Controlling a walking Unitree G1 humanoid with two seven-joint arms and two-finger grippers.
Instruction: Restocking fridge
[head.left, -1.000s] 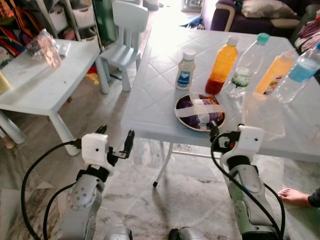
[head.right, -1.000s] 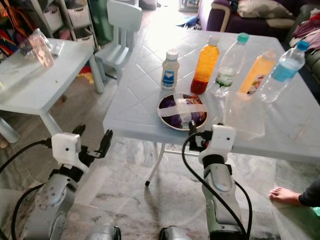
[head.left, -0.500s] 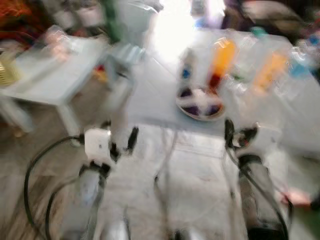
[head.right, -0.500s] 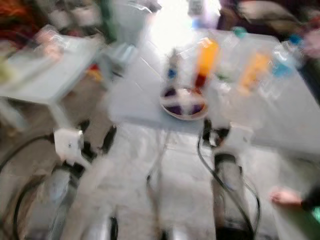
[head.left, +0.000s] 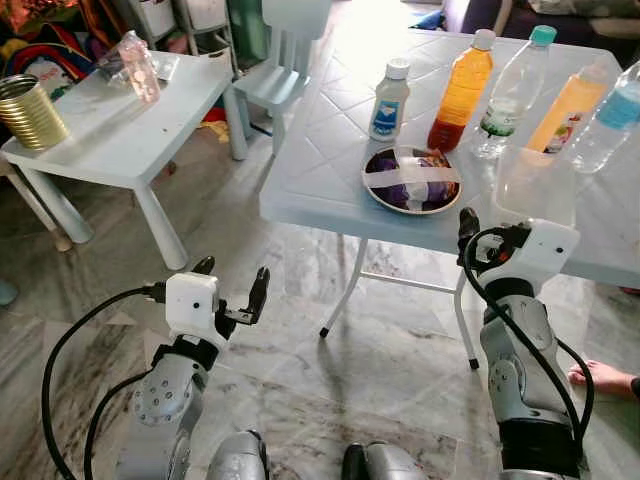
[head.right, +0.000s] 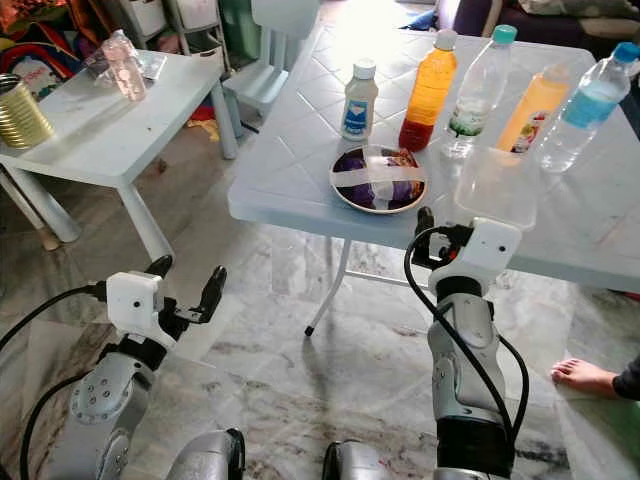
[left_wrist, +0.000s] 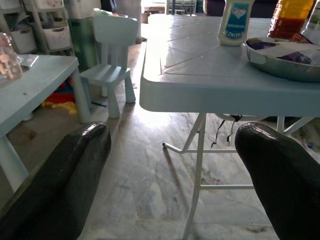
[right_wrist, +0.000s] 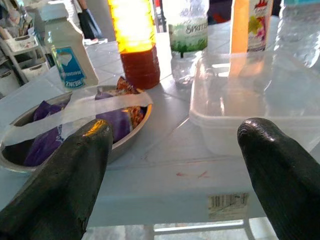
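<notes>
On the pale blue table (head.left: 320, 170) sits a metal bowl (head.left: 412, 180) of purple packets, sealed with tape. Behind it stand a small white bottle (head.left: 388, 98), an orange juice bottle (head.left: 461, 90), a clear bottle with a green cap (head.left: 510, 95), another orange bottle (head.left: 570, 105) and a blue-labelled water bottle (head.left: 612, 120). A clear plastic container (head.left: 535, 185) lies right of the bowl. My right gripper (head.left: 492, 235) is open at the table's front edge, facing bowl and container (right_wrist: 250, 95). My left gripper (head.left: 232, 280) is open over the floor, left of the table.
A low white table (head.left: 110, 140) on the left carries a tin can (head.left: 30, 110) and a clear jar (head.left: 138, 65). A small pale chair (head.left: 285, 60) stands between the tables. A person's bare foot (head.left: 600, 378) rests on the marble floor at the right.
The camera has moved and blurred in between, so the scene now sits higher and further off, with the tin can in view. Both grippers hold the same open pose.
</notes>
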